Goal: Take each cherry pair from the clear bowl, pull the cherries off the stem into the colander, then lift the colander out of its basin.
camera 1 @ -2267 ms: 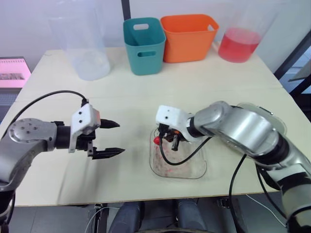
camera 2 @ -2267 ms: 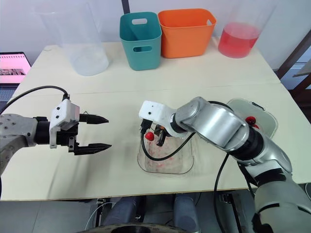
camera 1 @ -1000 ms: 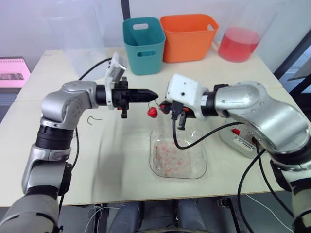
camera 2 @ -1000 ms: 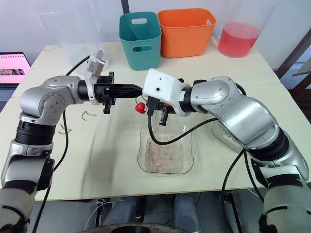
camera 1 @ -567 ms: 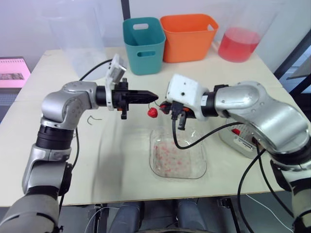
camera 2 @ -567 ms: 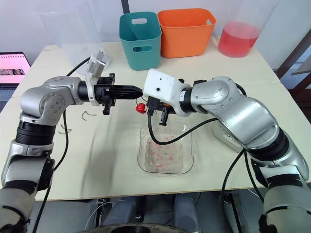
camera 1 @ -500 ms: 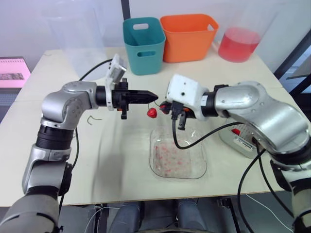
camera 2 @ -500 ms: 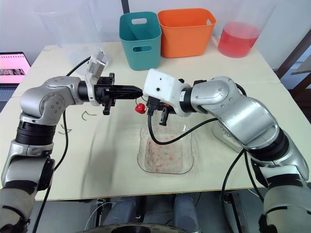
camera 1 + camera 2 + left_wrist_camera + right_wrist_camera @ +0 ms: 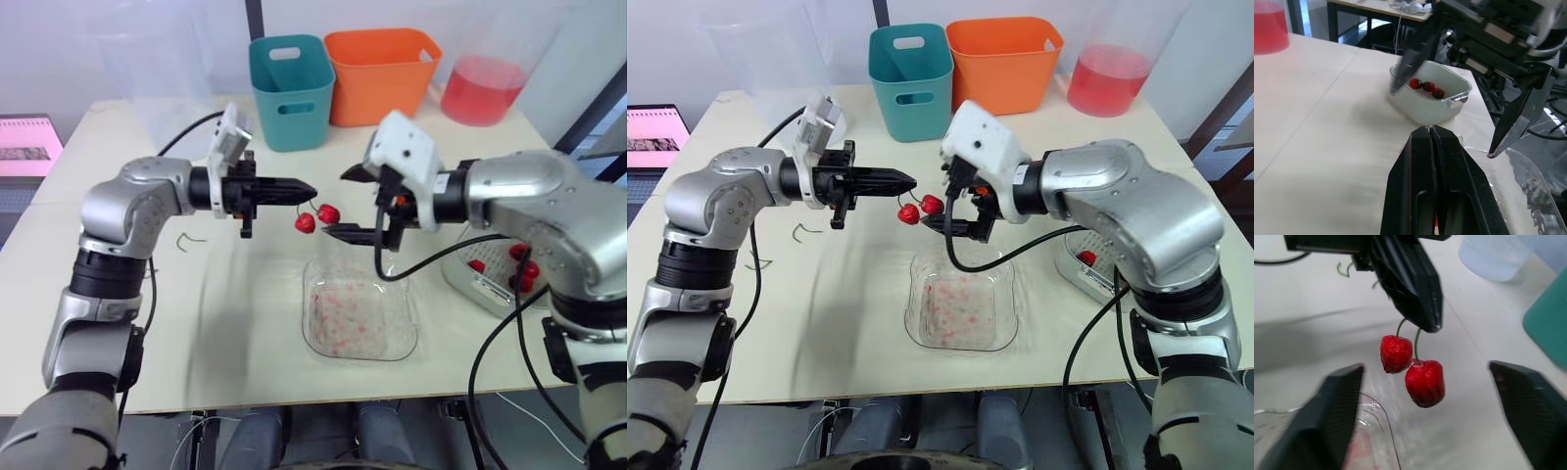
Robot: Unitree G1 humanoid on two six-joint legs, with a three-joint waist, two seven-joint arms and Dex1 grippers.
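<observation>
Worktop (image 9: 245,333): pale; clear bowl (image 9: 402,338) at front edge.
Cherry pair (image 9: 315,217): hangs in air between the grippers, near the bowl's far side.
Left gripper (image 9: 306,192): clamped on stem.
Right gripper (image 9: 338,203): fingers wide apart, holding nothing.
Handling: light, soft, likely slippery; you pinch one cherry gently.

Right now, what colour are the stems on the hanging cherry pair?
Green stems above the red cherries; the right wrist view shows them best.

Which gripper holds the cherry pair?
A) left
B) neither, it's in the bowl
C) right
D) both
A: the left gripper is shut on the cherry pair, which hangs from its tips, while the right gripper is open beside it.
</observation>
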